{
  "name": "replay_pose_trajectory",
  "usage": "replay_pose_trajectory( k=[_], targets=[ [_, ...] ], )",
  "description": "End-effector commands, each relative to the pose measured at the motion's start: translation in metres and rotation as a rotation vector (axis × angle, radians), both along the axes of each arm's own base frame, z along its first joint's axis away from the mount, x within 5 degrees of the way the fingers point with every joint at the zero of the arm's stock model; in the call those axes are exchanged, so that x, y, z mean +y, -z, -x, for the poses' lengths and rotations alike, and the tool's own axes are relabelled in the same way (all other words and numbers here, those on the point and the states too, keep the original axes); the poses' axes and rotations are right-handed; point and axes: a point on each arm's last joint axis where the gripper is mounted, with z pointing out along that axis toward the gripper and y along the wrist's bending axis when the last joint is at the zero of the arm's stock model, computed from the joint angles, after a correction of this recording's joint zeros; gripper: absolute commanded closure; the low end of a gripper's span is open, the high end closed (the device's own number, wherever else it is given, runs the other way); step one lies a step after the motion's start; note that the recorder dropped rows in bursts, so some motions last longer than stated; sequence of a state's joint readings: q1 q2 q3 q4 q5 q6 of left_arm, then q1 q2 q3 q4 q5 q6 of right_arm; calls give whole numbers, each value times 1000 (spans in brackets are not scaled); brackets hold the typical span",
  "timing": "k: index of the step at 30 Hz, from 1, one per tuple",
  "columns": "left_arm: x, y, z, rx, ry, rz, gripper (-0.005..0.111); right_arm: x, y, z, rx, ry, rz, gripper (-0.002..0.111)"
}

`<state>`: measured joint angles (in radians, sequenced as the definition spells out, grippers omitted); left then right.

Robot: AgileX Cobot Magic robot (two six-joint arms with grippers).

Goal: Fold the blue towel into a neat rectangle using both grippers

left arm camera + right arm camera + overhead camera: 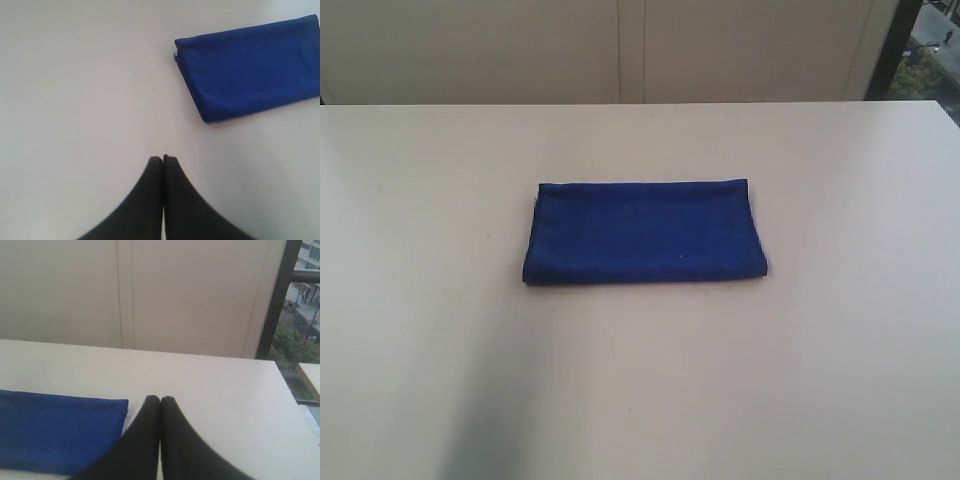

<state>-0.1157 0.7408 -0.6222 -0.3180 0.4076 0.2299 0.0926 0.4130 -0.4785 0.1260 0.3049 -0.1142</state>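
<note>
Blue towel [643,232] lies just above the centre of the exterior frame, flat on the pale table [840,360]. It is a compact, layered rectangle with its long side running across the frame.

It looks like soft terry: light and limp, and likely to sag or fall open layer by layer if lifted at one point. The safest hold is probably a pinch through all layers at two corners of one edge, one corner per gripper, taken low against the table so the bottom layer comes too. The stitched hem should give firmer purchase than the nap. The edges look fairly square, so little seems left of the task beyond tidying.

Neither arm shows in the exterior frame. The left gripper [162,159] has its fingers pressed together on nothing, with bare table between it and the towel's nearest corner. The right gripper [160,399] is likewise closed and empty, its tips well above the table. It does not touch the cloth.
</note>
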Motion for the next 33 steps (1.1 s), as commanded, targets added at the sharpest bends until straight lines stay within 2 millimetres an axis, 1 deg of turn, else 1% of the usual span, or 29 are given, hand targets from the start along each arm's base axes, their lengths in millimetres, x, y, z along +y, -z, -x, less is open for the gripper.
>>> replay_pose_trajectory(
  k=[1, 10, 17, 33],
  targets=[
    [0, 1, 2, 3, 2, 8, 107, -3, -10, 25, -138, 4, 0, 108],
    [0, 1, 2, 3, 2, 8, 107, -6, -19, 66, -334, -25, -25, 108],
    [0, 1, 2, 3, 2, 8, 107, -8, -21, 85, -422, -42, -39, 108],
    [0, 1, 2, 2, 2, 9, 107, -8, -21, 85, -422, -42, -41, 108]
  ],
)
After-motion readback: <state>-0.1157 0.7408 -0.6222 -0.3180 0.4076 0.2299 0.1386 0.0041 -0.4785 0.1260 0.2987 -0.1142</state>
